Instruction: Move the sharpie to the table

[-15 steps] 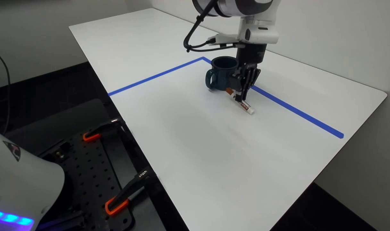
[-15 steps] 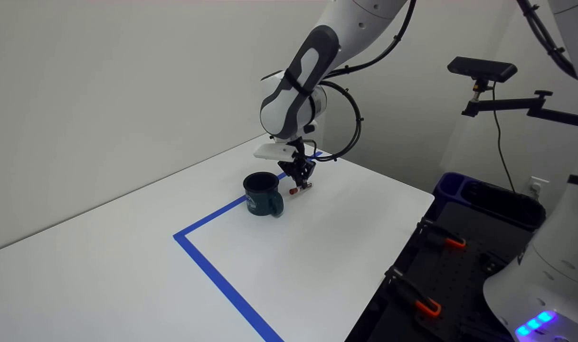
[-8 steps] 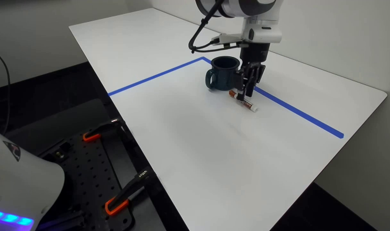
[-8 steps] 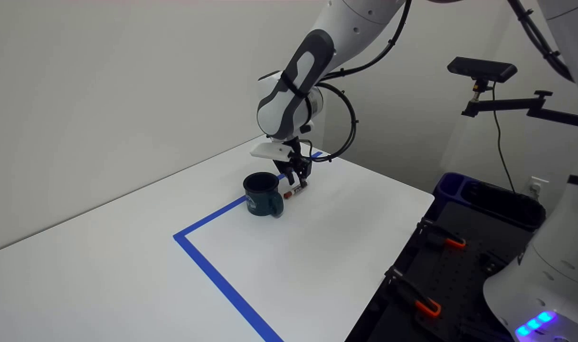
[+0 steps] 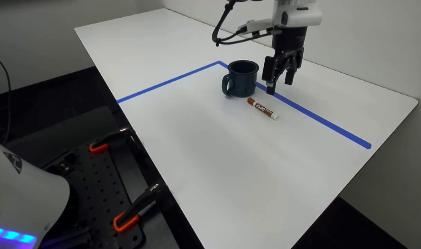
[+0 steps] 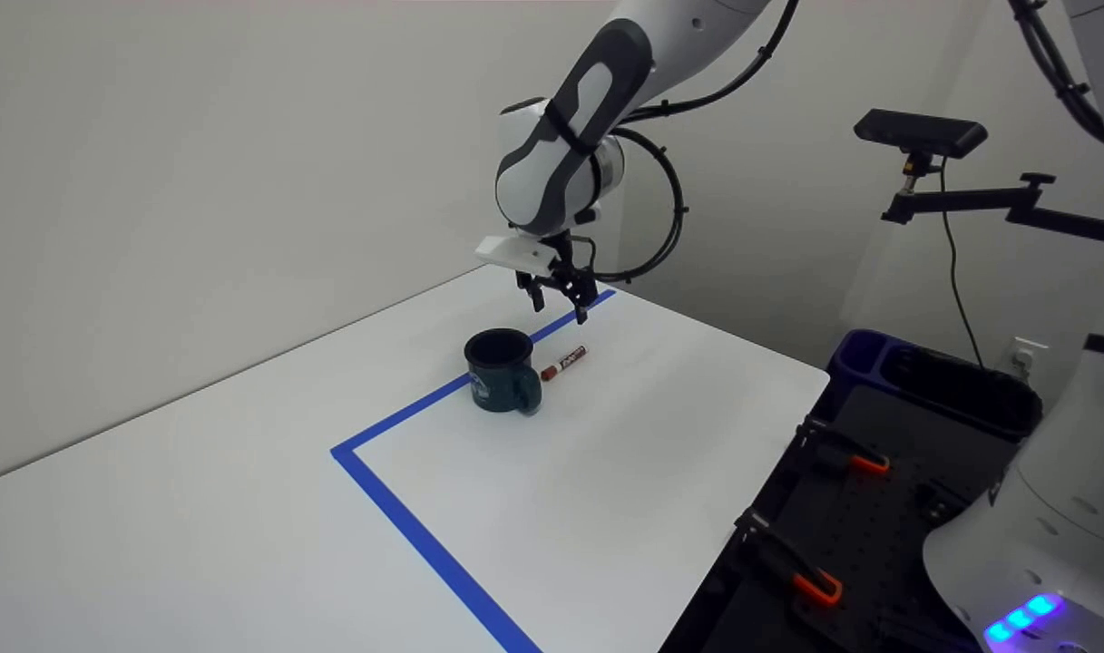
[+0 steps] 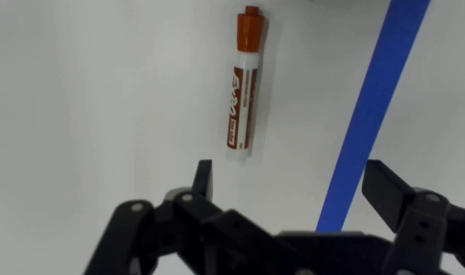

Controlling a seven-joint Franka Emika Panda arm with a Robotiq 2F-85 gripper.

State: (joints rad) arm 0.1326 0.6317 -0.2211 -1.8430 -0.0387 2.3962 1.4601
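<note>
The sharpie (image 7: 243, 103), a marker with an orange-brown cap, white body and dark red label, lies flat on the white table (image 5: 203, 148). In both exterior views the sharpie (image 5: 262, 108) (image 6: 565, 364) rests close beside the mug. My gripper (image 5: 280, 86) (image 6: 560, 310) hovers above the tabletop, raised off the marker and shifted toward the wall side. In the wrist view the gripper (image 7: 289, 164) has its fingers (image 7: 387, 194) spread wide with nothing between them. The marker's white end sits just ahead of them, apart from both.
A dark blue-green mug (image 5: 243, 79) (image 6: 500, 372) stands upright beside the marker's capped end, its handle turned outward. Blue tape (image 5: 321, 121) (image 6: 424, 540) forms a corner on the tabletop. Black clamps with orange ends (image 5: 125, 223) hold the near table edge. A wall runs behind.
The jaws have gone from closed around the sharpie to spread apart, letting go of it. The gripper has risen and drawn back toward the wall, leaving the marker lying on the table.
</note>
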